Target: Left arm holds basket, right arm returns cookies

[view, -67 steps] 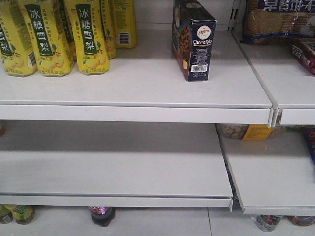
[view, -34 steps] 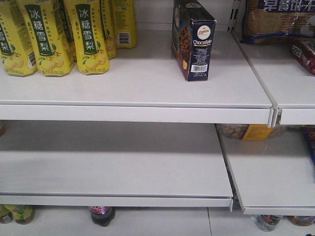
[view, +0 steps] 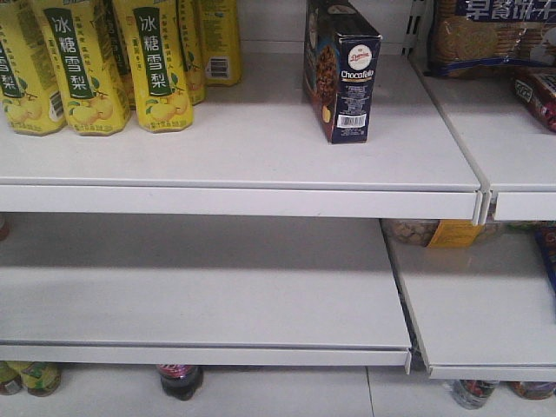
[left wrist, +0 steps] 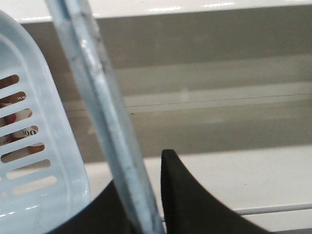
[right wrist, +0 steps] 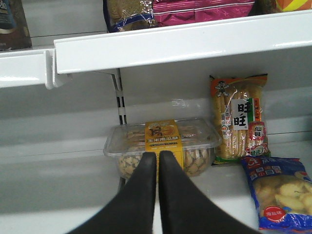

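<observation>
While I watch the front camera, the cookies [view: 340, 74] stand upright on the upper white shelf [view: 243, 139], toward its right end, clear of any gripper. Its long axis is vertical; the narrow end panel with the oval logo and barcode faces me, and the broad face with the cookie picture turns left, so the box runs depthwise toward the shelf back. Yellow drink bottles [view: 122, 61] stand well apart to its left, and a biscuit bag [view: 491, 35] lies on the neighbouring shelf to the right.

On my right wrist view, the right arm [right wrist: 157, 163] has its two black fingers pressed together with nothing between them, pointing at a clear tub with an orange label [right wrist: 163, 146] on the lower shelf. Beside that tub stand a tall orange snack pack [right wrist: 240, 119] and a blue bag [right wrist: 280, 192].

On the left wrist view, the left arm [left wrist: 146, 204] has its black jaws closed around the handle of the basket [left wrist: 44, 161], the flat blue hoop rising diagonally out of the grip; the slotted wall sits just left.
</observation>
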Robot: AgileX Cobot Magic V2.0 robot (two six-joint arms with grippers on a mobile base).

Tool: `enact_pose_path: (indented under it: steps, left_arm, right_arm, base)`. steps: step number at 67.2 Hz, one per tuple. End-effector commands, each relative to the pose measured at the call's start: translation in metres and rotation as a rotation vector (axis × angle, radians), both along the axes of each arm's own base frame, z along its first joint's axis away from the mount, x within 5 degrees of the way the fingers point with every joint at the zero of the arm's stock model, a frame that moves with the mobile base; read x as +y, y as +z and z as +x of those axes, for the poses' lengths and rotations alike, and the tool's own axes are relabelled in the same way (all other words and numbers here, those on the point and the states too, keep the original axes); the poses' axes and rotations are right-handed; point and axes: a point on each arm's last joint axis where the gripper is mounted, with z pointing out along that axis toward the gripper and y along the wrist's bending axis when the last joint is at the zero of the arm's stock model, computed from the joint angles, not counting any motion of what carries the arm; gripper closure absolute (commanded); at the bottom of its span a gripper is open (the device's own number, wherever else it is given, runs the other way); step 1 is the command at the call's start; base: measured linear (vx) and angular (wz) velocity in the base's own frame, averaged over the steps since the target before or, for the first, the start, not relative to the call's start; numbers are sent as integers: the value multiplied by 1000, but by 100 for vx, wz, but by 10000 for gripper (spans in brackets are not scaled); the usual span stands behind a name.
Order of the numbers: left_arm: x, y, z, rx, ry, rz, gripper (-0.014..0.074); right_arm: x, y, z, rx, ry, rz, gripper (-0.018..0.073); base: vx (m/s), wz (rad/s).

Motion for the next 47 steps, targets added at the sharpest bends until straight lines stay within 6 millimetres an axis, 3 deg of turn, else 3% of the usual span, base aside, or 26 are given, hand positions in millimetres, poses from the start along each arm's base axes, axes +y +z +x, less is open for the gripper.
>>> enact_pose_path:
  steps: [1,47]
  left_arm:
    - [0,19,-1,-143,-6,18,603]
    - [0,19,-1,-143,-6,18,603]
  right_arm:
    - [0,2,-2,-43,-8,-18,567]
    - [0,2,-2,-37,-7,-5,567]
  base:
    - [0,0]
    - [0,0]
